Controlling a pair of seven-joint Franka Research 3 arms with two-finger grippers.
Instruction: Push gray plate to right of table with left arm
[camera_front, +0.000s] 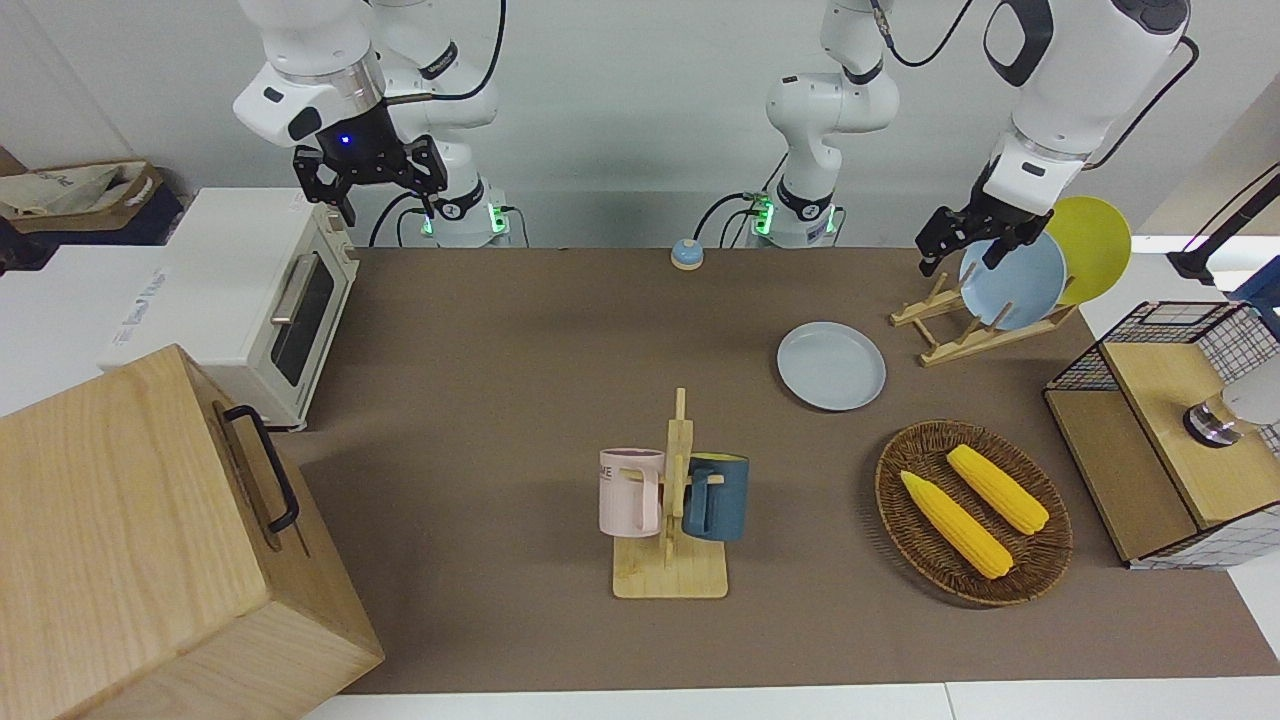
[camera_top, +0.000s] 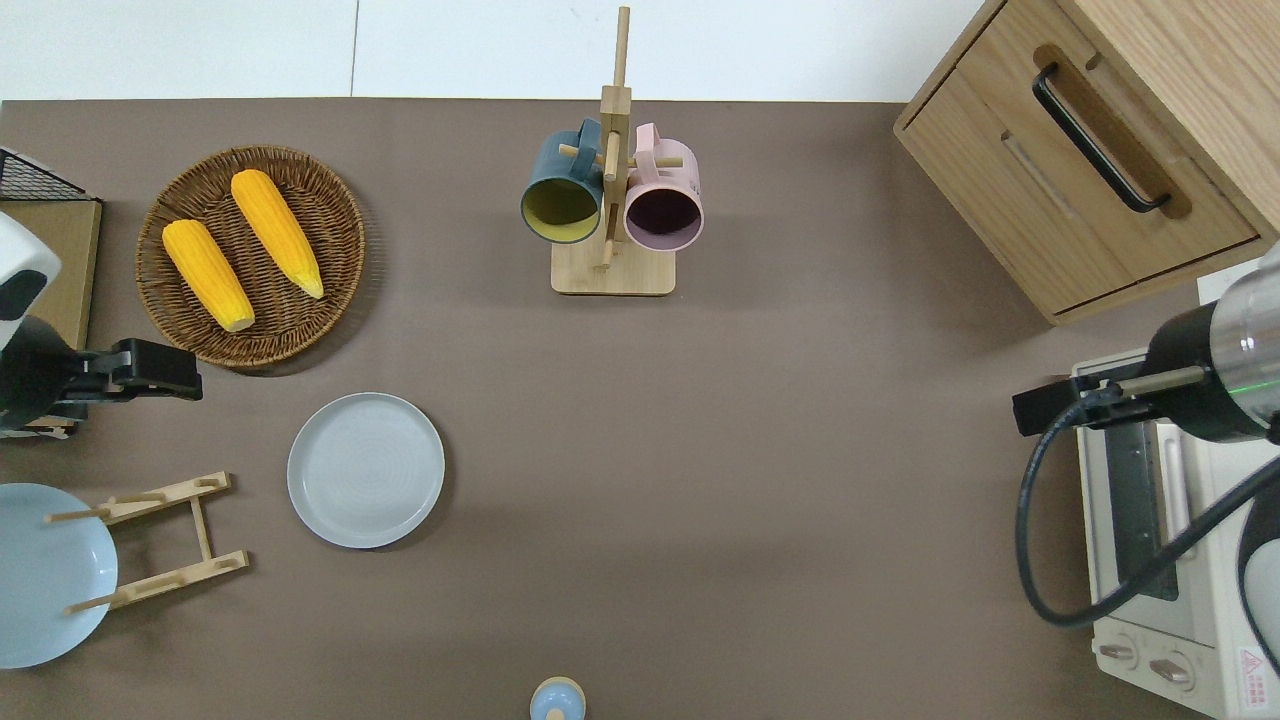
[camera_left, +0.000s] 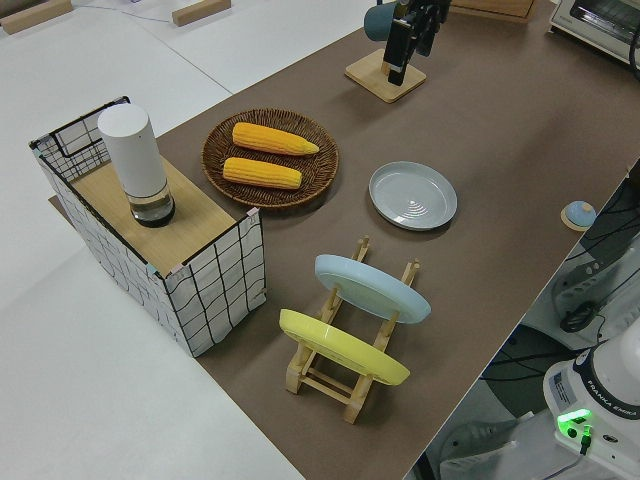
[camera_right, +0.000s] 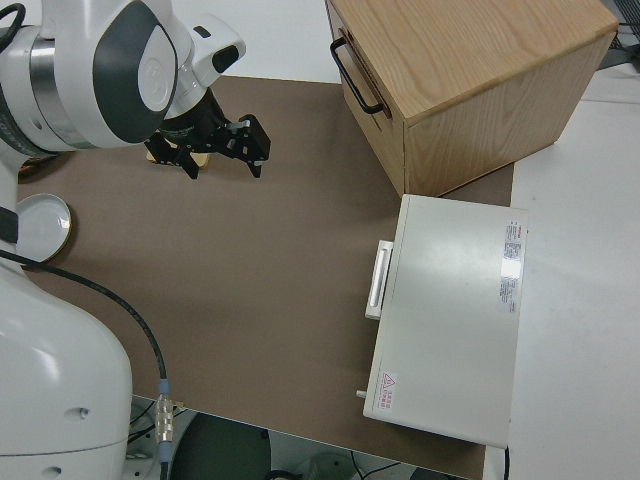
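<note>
The gray plate (camera_top: 366, 470) (camera_front: 831, 365) (camera_left: 413, 195) lies flat on the brown table (camera_top: 750, 450), toward the left arm's end. My left gripper (camera_top: 185, 378) (camera_front: 965, 255) (camera_left: 408, 55) hangs open in the air, over the table's strip between the wicker basket and the plate rack. It is apart from the gray plate and holds nothing. The right arm is parked, its gripper (camera_front: 372, 185) (camera_right: 222, 158) open and empty.
A wicker basket (camera_top: 345, 240) with two corn cobs sits farther from the robots than the gray plate. A wooden plate rack (camera_top: 190, 493) holds a sky-blue plate (camera_top: 45, 575) and a yellow plate (camera_front: 1095, 245). Also here: mug rack (camera_top: 612, 270), wooden drawer box (camera_top: 1080, 150), toaster oven (camera_top: 1150, 580), small bell (camera_top: 557, 700).
</note>
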